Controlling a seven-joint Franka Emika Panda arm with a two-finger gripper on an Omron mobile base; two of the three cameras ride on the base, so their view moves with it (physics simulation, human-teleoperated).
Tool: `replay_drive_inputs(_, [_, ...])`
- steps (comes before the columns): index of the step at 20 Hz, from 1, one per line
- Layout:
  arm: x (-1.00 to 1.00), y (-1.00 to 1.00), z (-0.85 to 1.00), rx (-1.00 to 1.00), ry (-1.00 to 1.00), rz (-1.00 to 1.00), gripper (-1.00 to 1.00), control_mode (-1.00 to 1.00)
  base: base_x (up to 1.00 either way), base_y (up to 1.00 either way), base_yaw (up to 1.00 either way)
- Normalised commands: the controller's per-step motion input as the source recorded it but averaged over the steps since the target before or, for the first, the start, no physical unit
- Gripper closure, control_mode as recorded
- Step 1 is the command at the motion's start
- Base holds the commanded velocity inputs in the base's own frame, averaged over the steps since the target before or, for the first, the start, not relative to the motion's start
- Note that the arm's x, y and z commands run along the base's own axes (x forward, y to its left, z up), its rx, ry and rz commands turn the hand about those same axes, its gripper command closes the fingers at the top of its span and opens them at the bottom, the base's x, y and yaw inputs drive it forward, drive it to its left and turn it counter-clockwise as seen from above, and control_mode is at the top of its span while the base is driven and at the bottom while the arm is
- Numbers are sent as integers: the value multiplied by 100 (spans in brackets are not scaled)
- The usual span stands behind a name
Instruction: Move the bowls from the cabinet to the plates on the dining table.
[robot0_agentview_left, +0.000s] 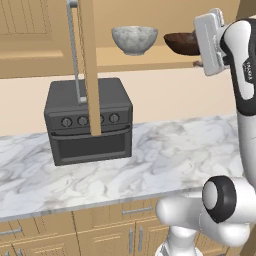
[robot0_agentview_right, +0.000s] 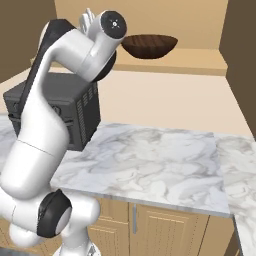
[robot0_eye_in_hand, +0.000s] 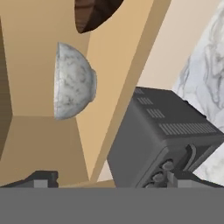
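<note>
Bowls sit side by side on the open cabinet shelf: the marbled stone bowl and, to its right in the left base view, the wooden bowl. Both stand upright and a little apart from each other. The gripper is raised to shelf height, out in front of the shelf and touching neither bowl. Its two tips stand wide apart with nothing between them. The hand view is rolled on its side. Seen along the gripper there, the stone bowl lies ahead and a bit to the left, with the wooden bowl beyond it at the top edge. A cabinet door with a long silver handle hangs open in front of the black oven. That oven stands on the marble countertop below the shelf, lower than the gripper.
</note>
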Motion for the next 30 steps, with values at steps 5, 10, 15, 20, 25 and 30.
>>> replay_drive_inputs(5, [36,22,1,-2,-6,3,-100,-100,0,0,0])
replay_drive_inputs(10, [39,12,0,-2,-4,4,-100,-100,0,0,0])
replay_drive_inputs(15, [48,1,5,0,-2,5,-100,-100,0,0,0])
replay_drive_inputs(20, [49,0,6,0,0,5,-100,-100,0,0,0])
replay_drive_inputs(25, [51,0,9,0,2,5,-100,-100,0,0,0])
replay_drive_inputs(30, [45,0,8,0,5,4,-100,-100,0,0,0])
